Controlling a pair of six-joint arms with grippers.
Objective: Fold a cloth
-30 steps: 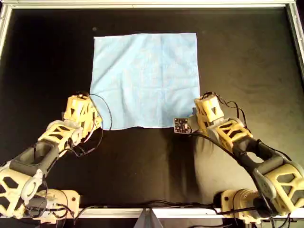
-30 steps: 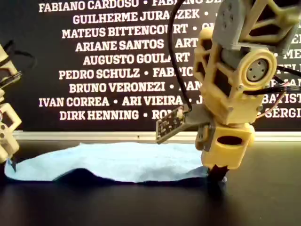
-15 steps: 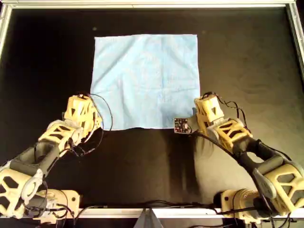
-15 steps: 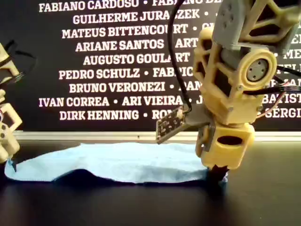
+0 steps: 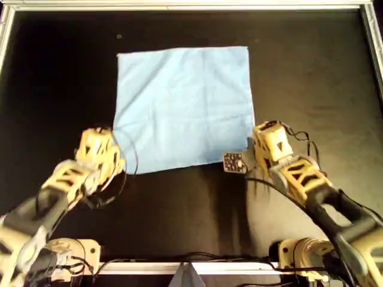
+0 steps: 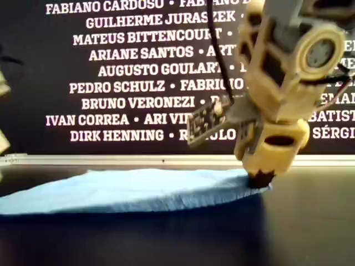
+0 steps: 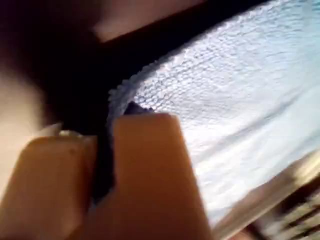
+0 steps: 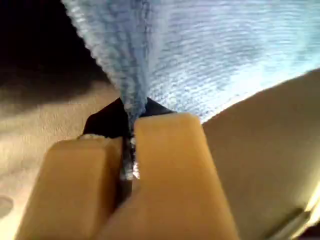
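Lifted cloth (image 5: 184, 106), both claws clamped.

Both arms are built of mustard-yellow printed plastic with open triangular trusswork, joined by dark grey links. Thin black cables loop beside each wrist, and a small dark circuit board (image 5: 234, 162) juts from the right arm's wrist. The right gripper (image 6: 260, 178) ends in a black tip below its yellow housing
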